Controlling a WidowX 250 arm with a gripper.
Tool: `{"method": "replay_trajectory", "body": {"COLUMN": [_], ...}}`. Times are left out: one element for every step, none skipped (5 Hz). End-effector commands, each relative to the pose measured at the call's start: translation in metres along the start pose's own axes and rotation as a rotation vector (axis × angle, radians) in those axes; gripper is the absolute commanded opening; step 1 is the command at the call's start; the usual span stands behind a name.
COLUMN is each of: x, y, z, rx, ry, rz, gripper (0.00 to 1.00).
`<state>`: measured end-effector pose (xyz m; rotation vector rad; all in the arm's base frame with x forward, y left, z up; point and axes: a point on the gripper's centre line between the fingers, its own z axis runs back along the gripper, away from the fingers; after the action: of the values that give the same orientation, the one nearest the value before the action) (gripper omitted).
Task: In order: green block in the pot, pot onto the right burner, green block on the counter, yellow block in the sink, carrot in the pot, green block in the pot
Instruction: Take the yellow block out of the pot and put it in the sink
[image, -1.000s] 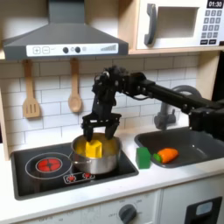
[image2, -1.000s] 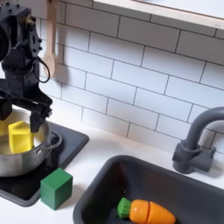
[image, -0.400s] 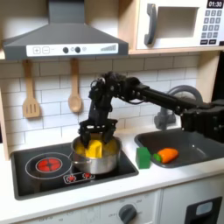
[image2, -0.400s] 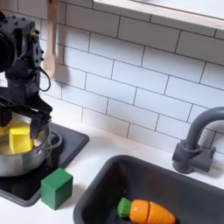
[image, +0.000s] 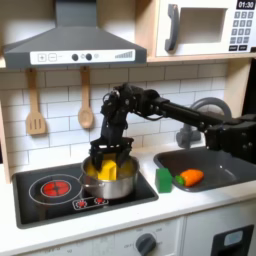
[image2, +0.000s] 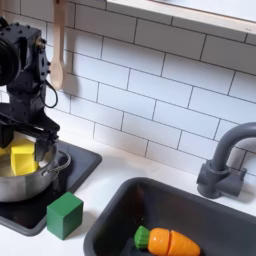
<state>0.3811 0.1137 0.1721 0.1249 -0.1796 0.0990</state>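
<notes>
Hanging straight above the pot (image: 109, 178), the tool (image: 108, 158) points down with its two fingers spread apart, one on each side of the yellow block (image: 107, 171), and nothing is held between them yet. In the second exterior view the tool (image2: 24, 148) reads the same way: open, its fingertips level with the rim of the pot (image2: 30, 178), and the yellow block (image2: 22, 158) sits directly below the gap. Whether a finger already touches the block I cannot tell.

The relation that matters is vertical. The block lies right under the tool and inside the pot, so the coming move looks like a short drop and a squeeze, not a sideways reach. The block stands fairly square, with no clear long axis to line up with.

The pot rests on the black stovetop, at its end nearer the sink (image2: 130, 200). The green block (image2: 64, 214) stands on the worktop (image2: 105, 180) at the front corner of the stovetop, between pot and sink, apart from both. The carrot (image2: 165, 242) lies on its side in the sink's front part, green end toward the second exterior view's left. Judged from this, the green block step is done and the yellow block is the one to grip next.
</notes>
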Motion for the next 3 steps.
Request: {"method": "replay_trajectory", "body": {"x": [-0.0045, -0.0066, -0.0065], "y": [-0.0015, -0.0016, -0.0007], "z": [-0.007, -0.0079, -0.0086], "rx": [-0.003, 0.002, 0.006], "ry": [0.024, 0.03, 0.03], "rz": [0.002, 0.004, 0.007], "gripper": [1.0, 1.0, 1.0]}}
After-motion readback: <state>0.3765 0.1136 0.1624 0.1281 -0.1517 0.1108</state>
